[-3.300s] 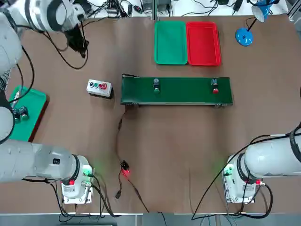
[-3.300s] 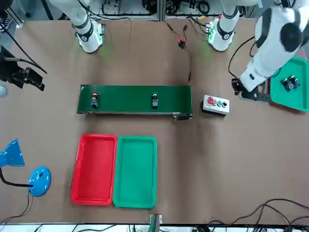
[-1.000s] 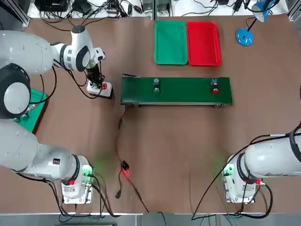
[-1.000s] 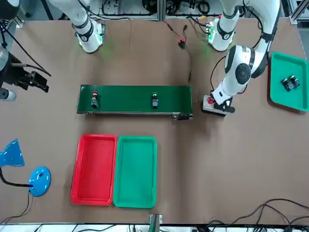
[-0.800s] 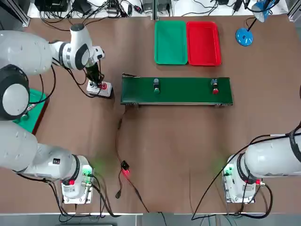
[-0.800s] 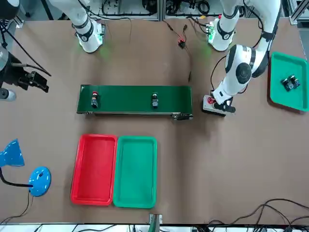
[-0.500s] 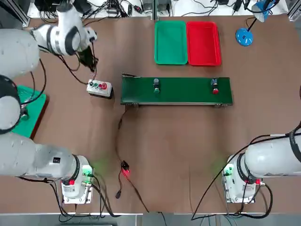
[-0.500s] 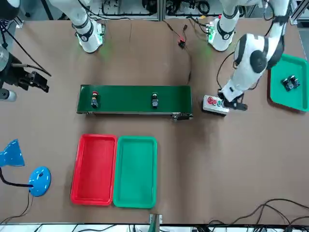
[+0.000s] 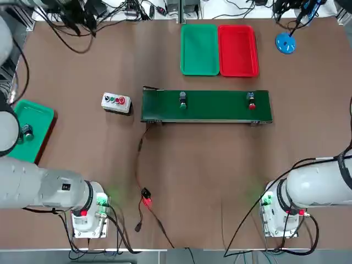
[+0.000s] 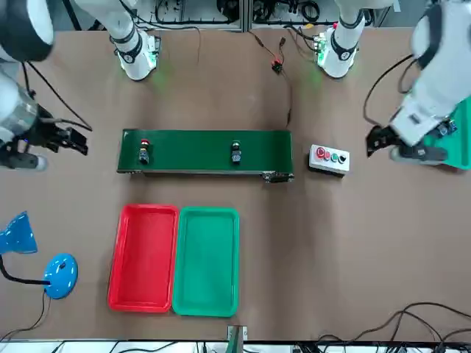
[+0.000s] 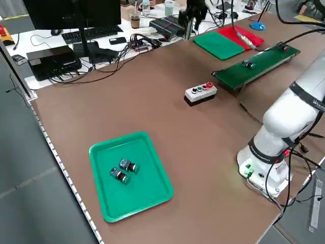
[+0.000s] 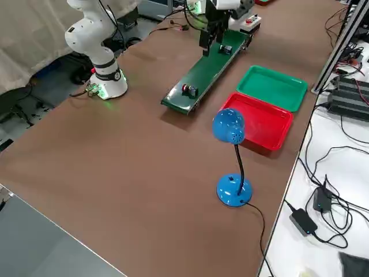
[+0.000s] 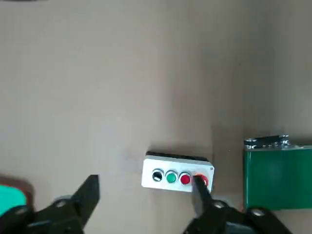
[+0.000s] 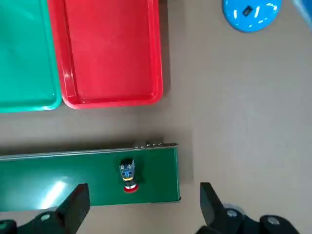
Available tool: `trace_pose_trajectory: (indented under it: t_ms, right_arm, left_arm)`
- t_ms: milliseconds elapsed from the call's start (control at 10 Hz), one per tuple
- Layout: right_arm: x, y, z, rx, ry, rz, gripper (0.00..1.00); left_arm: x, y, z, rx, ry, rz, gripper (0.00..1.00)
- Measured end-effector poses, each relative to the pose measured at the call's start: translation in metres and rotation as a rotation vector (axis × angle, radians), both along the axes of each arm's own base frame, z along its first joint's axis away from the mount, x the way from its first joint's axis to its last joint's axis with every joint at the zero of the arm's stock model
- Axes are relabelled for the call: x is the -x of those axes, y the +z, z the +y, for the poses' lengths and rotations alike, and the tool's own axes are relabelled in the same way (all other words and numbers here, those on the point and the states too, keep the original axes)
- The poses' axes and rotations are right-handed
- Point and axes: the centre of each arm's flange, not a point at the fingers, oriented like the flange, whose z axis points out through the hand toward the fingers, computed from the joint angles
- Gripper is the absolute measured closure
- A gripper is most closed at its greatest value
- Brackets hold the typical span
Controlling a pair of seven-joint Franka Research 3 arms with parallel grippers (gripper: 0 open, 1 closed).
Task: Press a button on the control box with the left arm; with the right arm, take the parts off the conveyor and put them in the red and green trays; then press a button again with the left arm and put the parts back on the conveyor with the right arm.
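The grey control box (image 9: 116, 102) with a black, a green and a red button lies just left of the green conveyor (image 9: 206, 105). A green-capped part (image 9: 183, 99) and a red-capped part (image 9: 251, 100) stand on the belt. Behind it lie the green tray (image 9: 199, 49) and the red tray (image 9: 237, 50), both bare. My left gripper (image 13: 145, 195) hangs open high above the control box (image 13: 178, 175), off to its left, touching nothing. My right gripper (image 14: 142, 202) is open and raised over the conveyor's right end, above the red-capped part (image 14: 127, 175).
A blue desk lamp (image 9: 285, 43) stands at the far right corner. A second green tray (image 11: 129, 175) holding two small parts sits at the table's left edge. A cable with a red-lit plug (image 9: 146, 198) runs from the conveyor toward the arm bases.
My left gripper lifted off the control box, swung up and a little to the left, and opened. My right gripper shifted slightly toward the conveyor's right end.
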Motion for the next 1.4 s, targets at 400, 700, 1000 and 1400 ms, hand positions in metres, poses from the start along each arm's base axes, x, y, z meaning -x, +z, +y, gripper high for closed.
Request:
trace_pose_trajectory:
  t_ms: [400,700,1000,1400]
  right_arm:
    - [0.014,-0.059,0.023,0.000,0.040,-0.027,0.00]
    - [0.033,-0.093,0.030,0.002,0.056,-0.030,0.00]
    - [0.053,-0.148,0.057,-0.012,0.097,-0.052,0.00]
    - [0.082,-0.209,0.064,-0.029,0.106,-0.099,0.00]
  left_arm:
    - [-0.016,0.077,0.017,0.005,0.028,-0.051,0.00]
    - [-0.011,0.083,0.017,0.022,0.021,0.054,0.00]
    - [-0.009,0.077,0.017,0.033,0.009,0.098,0.00]
    - [-0.010,0.080,0.018,0.023,0.010,0.079,0.00]
